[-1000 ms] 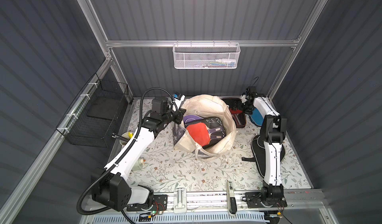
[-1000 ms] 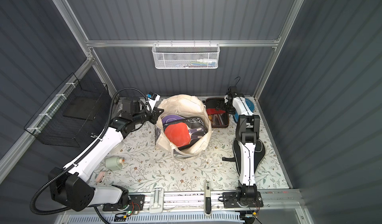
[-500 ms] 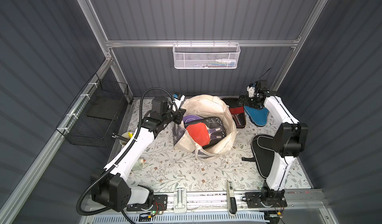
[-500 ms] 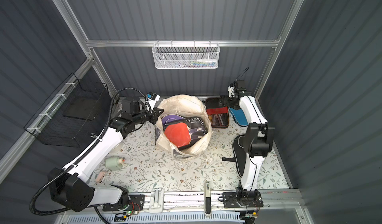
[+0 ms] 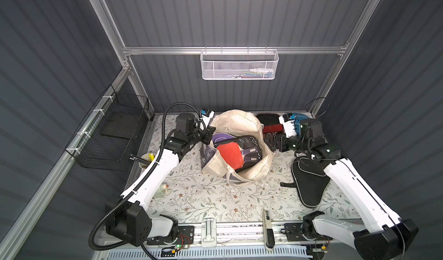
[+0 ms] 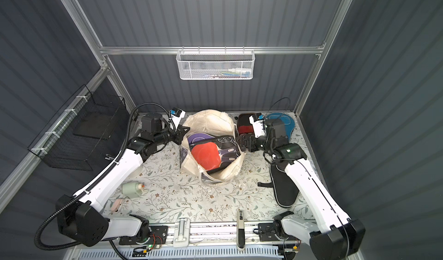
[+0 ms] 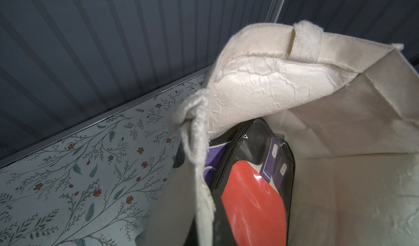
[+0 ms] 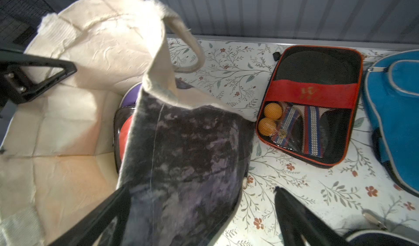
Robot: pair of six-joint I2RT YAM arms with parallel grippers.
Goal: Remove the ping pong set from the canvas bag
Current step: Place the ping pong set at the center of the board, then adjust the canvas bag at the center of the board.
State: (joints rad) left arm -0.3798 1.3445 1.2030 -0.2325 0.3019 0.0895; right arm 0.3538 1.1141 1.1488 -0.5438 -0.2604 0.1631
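Right end effector (image 5: pixel 268 143) swung from blue cover (image 6: pixel 290 126) to canvas bag (image 5: pixel 236 124).

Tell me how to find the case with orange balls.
Find the cream canvas bag mid-table. Between it and the blue paddle cover, at the back, lies the case. It is rectangular, black with a red band, not paddle-shaped like its blue neighbour.

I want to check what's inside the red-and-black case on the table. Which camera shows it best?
The right wrist view: the red-and-black case lies fully in frame, two orange balls and striped handles showing through its mesh. In both top views the right arm hides part of it. The left wrist view misses it.
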